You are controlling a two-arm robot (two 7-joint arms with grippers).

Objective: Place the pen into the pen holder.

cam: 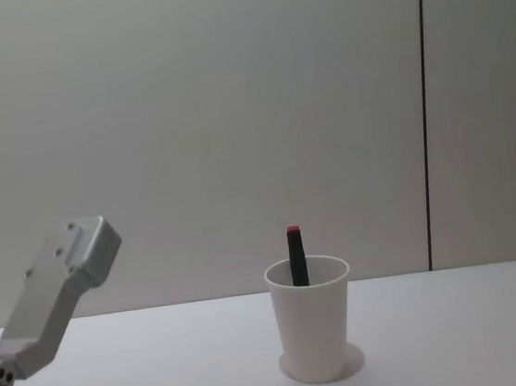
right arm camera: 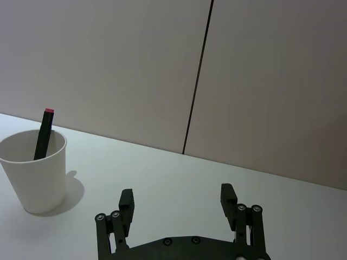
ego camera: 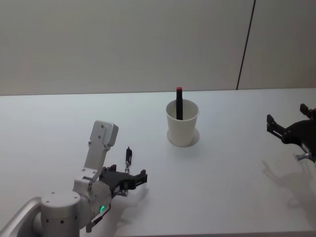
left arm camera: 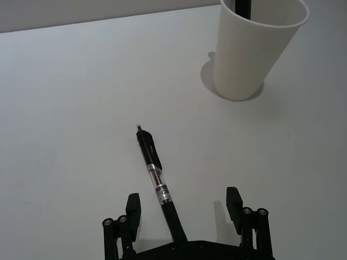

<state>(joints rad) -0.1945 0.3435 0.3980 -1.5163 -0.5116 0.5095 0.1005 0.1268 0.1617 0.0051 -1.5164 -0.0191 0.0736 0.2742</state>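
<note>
A black pen (left arm camera: pixel 157 179) with a clear middle section lies flat on the white table. My left gripper (left arm camera: pixel 183 206) hovers over its rear end, open, with the pen running between the fingers, closer to one finger (left arm camera: pixel 133 208). In the head view the pen (ego camera: pixel 128 156) points away from the left gripper (ego camera: pixel 127 171), which is at the near left. The pen holder (ego camera: pixel 182 124) is a white paper cup standing upright at the table's middle, beyond and to the right of the pen. My right gripper (ego camera: pixel 286 115) hangs open at the far right, nothing in it.
A black marker with a red end (ego camera: pixel 179 102) stands inside the pen holder (cam: pixel 316 331), leaning on its rim. The grey left arm link (cam: pixel 56 300) rises at the left. A wall with a dark vertical seam (ego camera: pixel 245 44) runs behind the table.
</note>
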